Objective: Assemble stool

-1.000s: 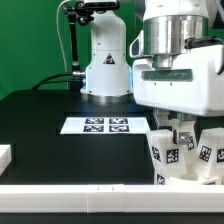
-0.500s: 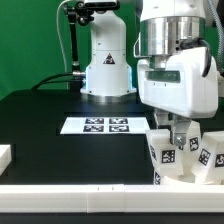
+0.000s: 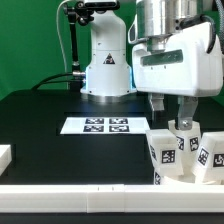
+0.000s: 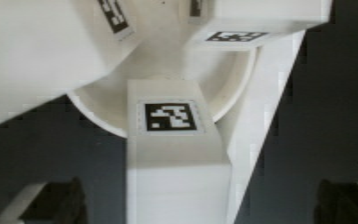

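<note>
The stool's white tagged leg blocks (image 3: 165, 155) stand upright in a cluster at the exterior view's right, near the table's front edge. My gripper (image 3: 171, 120) hangs just above them, open, its fingers (image 3: 155, 108) spread to either side of the middle leg (image 3: 188, 142) and holding nothing. In the wrist view a leg block (image 4: 172, 120) with a square tag runs between my dark fingertips (image 4: 51, 202), clear of both, with my gripper (image 4: 197, 208) open. The round rim of the seat disc (image 4: 91, 108) shows behind it; in the exterior view the seat is hidden by the legs.
The marker board (image 3: 95, 125) lies flat in the middle of the black table. A plain white bar (image 3: 70, 195) runs along the front edge and a white block (image 3: 5, 155) sits at the exterior view's left. The arm's base (image 3: 106, 65) stands at the back.
My gripper has risen from down among the leg blocks to just above them, and its fingers have spread apart. The legs have turned slightly.
</note>
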Action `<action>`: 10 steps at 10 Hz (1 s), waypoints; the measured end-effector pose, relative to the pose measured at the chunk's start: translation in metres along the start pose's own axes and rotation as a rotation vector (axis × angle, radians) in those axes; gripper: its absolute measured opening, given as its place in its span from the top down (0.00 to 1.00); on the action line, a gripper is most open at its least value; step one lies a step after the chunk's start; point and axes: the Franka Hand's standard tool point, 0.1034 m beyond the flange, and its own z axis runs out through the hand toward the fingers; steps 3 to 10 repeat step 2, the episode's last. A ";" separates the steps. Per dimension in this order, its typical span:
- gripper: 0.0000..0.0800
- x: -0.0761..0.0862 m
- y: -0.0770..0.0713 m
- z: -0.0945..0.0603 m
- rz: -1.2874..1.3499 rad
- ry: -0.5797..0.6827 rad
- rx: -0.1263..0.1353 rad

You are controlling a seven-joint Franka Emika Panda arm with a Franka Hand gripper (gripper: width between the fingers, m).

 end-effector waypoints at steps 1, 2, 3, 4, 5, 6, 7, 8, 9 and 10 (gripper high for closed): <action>0.19 0.000 0.000 0.000 0.000 0.000 -0.001; 0.19 0.000 0.000 0.001 0.000 0.000 -0.001; 0.19 0.000 0.000 0.001 0.000 0.000 -0.001; 0.19 0.000 0.000 0.001 0.000 0.000 -0.001; 0.19 0.000 0.000 0.001 0.000 0.000 -0.001; 0.19 0.000 0.000 0.001 0.000 0.000 -0.001; 0.19 0.000 0.000 0.001 0.000 0.000 -0.001; 0.19 0.000 0.000 0.001 0.000 0.000 -0.001; 0.19 0.000 0.000 0.001 0.000 0.000 -0.001; 0.19 0.000 0.000 0.001 0.000 0.000 -0.001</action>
